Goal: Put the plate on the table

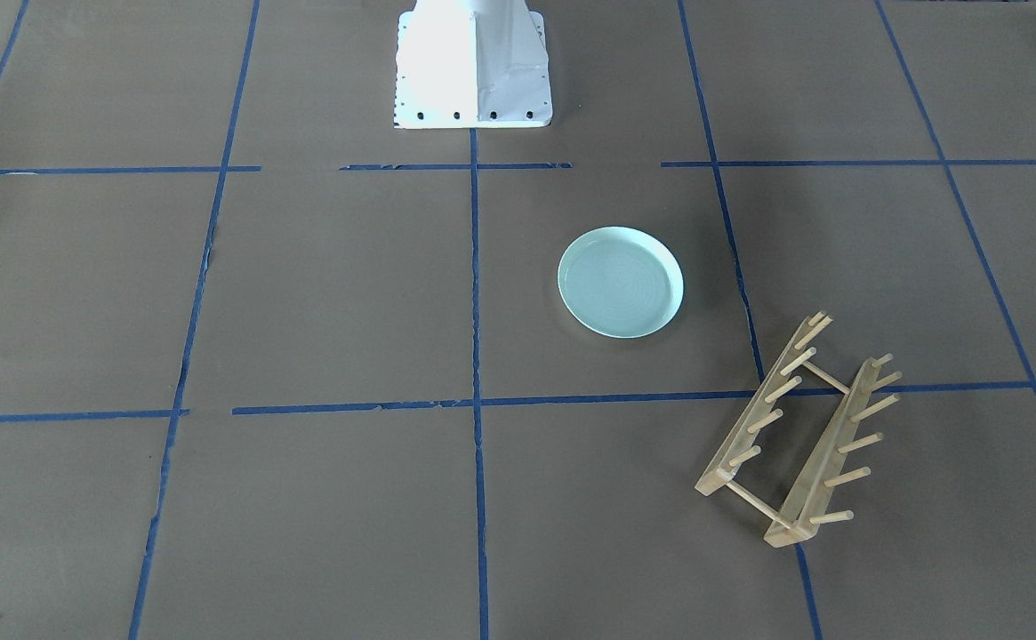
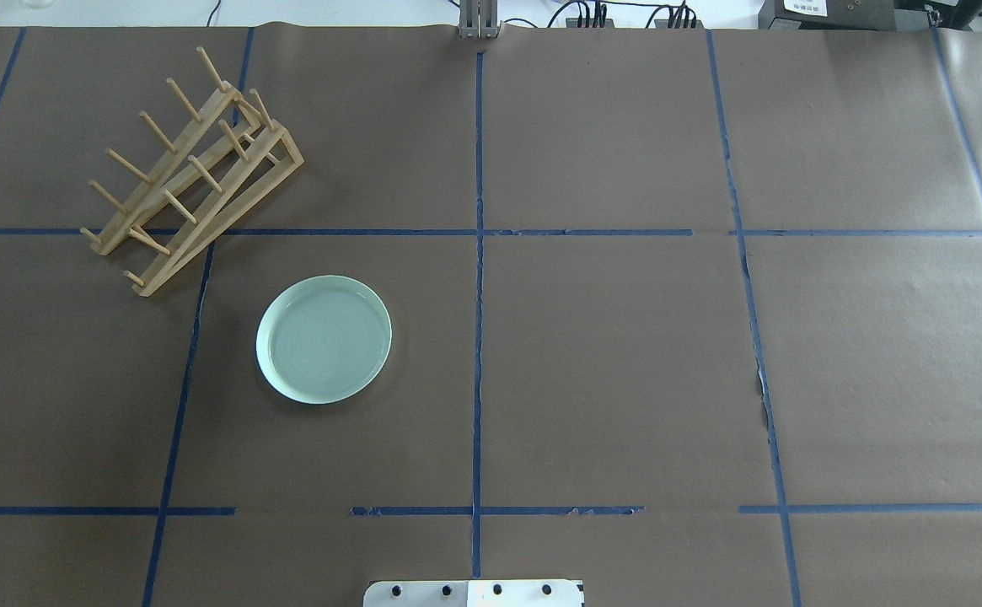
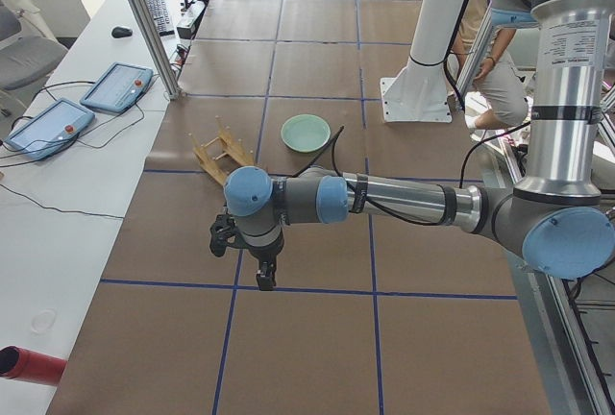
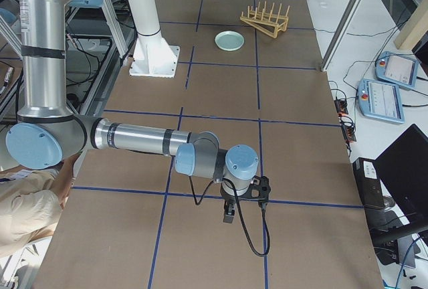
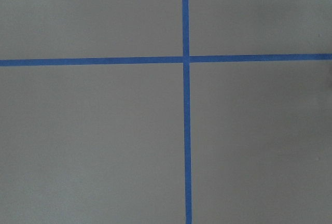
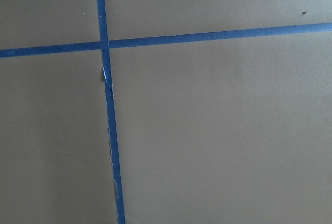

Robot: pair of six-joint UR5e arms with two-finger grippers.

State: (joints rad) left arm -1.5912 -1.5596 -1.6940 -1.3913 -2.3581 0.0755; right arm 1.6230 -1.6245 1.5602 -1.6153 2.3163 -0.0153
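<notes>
Closest to me, both wrist cameras show nothing but the table, brown paper crossed by blue tape lines, and none of my own fingers. My left gripper shows only in the left side view, hanging low in the middle of the frame. My right gripper shows only in the right side view, at lower centre. Each points down over the paper and neither carries anything I can see. From those angles I cannot tell whether either pair of jaws is wide or narrow. Farther off, left of centre in the overhead view, the plate lies flat on the table with its rim up, inside one taped square and touched by nothing. I judge the placing done. If I had to lift it, I would expect a stiff, glossy, probably ceramic piece that is slick under the pads, moderately heavy, and likely to chip if dropped or knocked. Its low raised rim is the only hold, so I would pinch it with one finger inside and one outside, coming in steeply because the plate lies flat on the paper. Beyond the plate, in the upper left of that view, the wooden peg rack stands near it, not touching it.
</notes>
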